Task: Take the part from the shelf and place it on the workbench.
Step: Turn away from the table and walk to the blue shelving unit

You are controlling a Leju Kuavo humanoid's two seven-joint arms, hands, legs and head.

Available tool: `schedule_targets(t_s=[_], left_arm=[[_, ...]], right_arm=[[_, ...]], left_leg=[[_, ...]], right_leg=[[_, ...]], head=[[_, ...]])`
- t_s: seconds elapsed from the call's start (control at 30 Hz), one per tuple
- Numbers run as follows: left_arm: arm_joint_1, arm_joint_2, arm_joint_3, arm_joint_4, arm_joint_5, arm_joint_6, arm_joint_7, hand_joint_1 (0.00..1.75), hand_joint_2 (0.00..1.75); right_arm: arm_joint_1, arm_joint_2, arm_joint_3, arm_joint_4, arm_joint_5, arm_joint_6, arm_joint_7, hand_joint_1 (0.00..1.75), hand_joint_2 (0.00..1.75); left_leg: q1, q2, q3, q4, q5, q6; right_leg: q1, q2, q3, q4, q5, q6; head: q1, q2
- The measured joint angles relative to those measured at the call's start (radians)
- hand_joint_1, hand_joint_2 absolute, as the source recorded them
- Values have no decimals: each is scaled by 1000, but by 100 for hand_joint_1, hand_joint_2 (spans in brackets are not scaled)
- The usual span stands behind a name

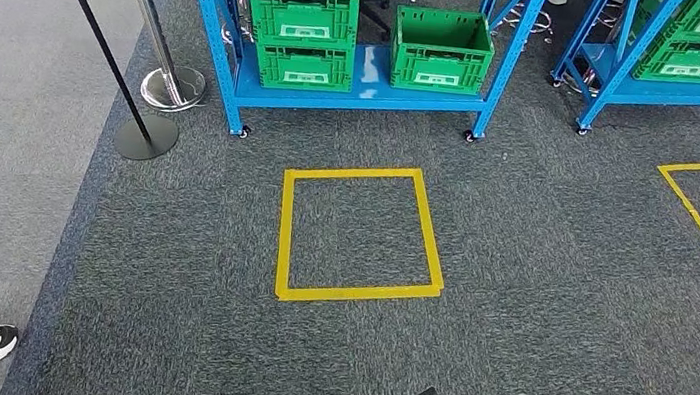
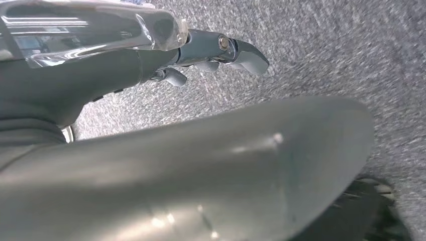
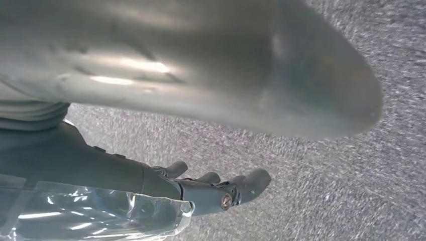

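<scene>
Grey carpet floor (image 1: 534, 311) with yellow tape square (image 1: 361, 235), blue racks (image 1: 230, 72), green crates (image 1: 442, 50), stanchion posts (image 1: 153, 83).

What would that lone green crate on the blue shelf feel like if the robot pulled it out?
The lone green crate looks like rigid moulded plastic, so probably stiff rather than floppy. It appears open-topped with nothing visible inside, so likely light. Its broad flat base on the blue shelf suggests sliding rather than tipping or rolling.
</scene>
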Motion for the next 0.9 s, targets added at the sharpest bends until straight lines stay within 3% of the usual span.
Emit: schedule_targets(t_s=[0.07, 0.1, 0.13, 0.2, 0.23, 0.27, 0.4, 0.47, 0.53, 0.6, 0.63, 0.7, 0.73, 0.8, 0.83, 0.9], left_arm=[[1, 1, 0, 0, 0, 0, 0, 0, 0], [2, 1, 0, 0, 0, 0, 1, 0, 0], [3, 1, 0, 0, 0, 0, 1, 0, 0], [4, 2, 0, 0, 0, 0, 1, 0, 0], [4, 2, 0, 0, 0, 1, 1, 0, 0], [3, 2, 0, 0, -1, 2, 1, 0, 0], [6, 2, -1, 0, -6, 3, 2, 0, 0], [5, 2, -2, 0, -7, 3, 2, 0, 0], [4, 2, -2, 0, -7, 3, 2, 0, 0], [5, 2, -2, 0, -8, 3, 2, 0, 0], [6, 2, -2, 0, -8, 3, 2, 0, 0], [6, 2, -2, 0, -7, 6, 2, 0, 0], [5, 1, -2, 0, -7, 10, 3, 0, 0], [5, 1, -2, 0, -8, 18, 4, 0, 0], [5, 1, -2, 0, -9, 23, 6, 0, 0], [5, 2, -4, 0, -11, 31, 13, 0, 0]], right_arm=[[2, 1, 0, 0, 0, 0, 0, 0, 0], [3, 1, 0, 0, 0, 0, 0, 0, 0], [4, 1, 0, 0, 0, 0, 0, 0, 0], [4, 1, 0, 0, 0, 0, 0, 0, 0], [3, 2, 0, 0, 0, 1, 0, 0, 0], [2, 1, 0, 0, 0, 1, 0, 0, 0], [2, 1, 0, 0, 0, 2, -3, 0, 0], [0, 2, 0, 0, -1, 2, -3, 0, 0], [1, 2, 0, 0, -1, 2, -3, 0, 0], [6, 1, 0, 0, -1, 2, -3, 0, 0], [7, 1, 0, 0, -1, 2, -3, 0, 0], [9, 1, 0, 0, -1, 2, -3, 0, 0], [9, 0, 0, 1, -1, 2, -3, 0, 0], [9, 0, -1, 1, 0, 2, -3, 0, 0], [10, -1, -1, 1, 0, 2, -3, 0, 0], [11, -1, -2, 1, 1, 2, -2, 0, 0]], left_leg=[[7, 1, -79, 90, -34, -11], [10, 1, -99, 93, -22, -14], [12, 1, -101, 61, 14, -16], [15, 2, -70, -62, 109, -17], [12, 3, -55, -115, 131, -15], [9, 4, -45, -145, 141, -9], [7, 4, -24, -167, 135, 25], [10, 4, -6, -173, 129, 37], [9, 3, 7, -174, 117, 45], [7, 0, 23, -174, 103, 47], [6, -2, 34, -174, 96, 47], [5, -4, 55, -175, 79, 44], [4, -5, 64, -175, 71, 40], [3, -5, 75, -174, 58, 27], [2, -5, 80, -173, 53, 25], [1, -3, 84, -174, 48, 29]], right_leg=[[-2, 1, 11, 0, -13, 1], [-4, 1, 20, 0, -20, 3], [-5, 2, 31, 0, -29, 6], [-9, 2, 55, 0, -46, 15], [-10, 3, 62, -1, -54, 21], [-10, 3, 66, -3, -60, 27], [-11, 2, 67, 17, -60, 51], [-11, 1, 22, 97, -74, 55], [-10, 0, -63, 225, -117, 59], [-10, 0, -127, 292, -140, 60], [-9, 0, -134, 272, -123, 58], [-6, 0, -105, 146, -34, 46], [-3, -2, -89, 87, -4, 41], [4, -3, -70, 30, 23, 33], [5, -2, -66, 30, 19, 35], [5, 1, -59, 26, 33, 39]], head=[[-1, 0], [0, 0], [0, 0], [0, 0], [-2, 0], [-3, 0], [-2, 0], [1, 0], [4, 0], [4, 0], [4, 0], [5, 0], [5, 0], [5, 0], [3, 0], [3, 0]])
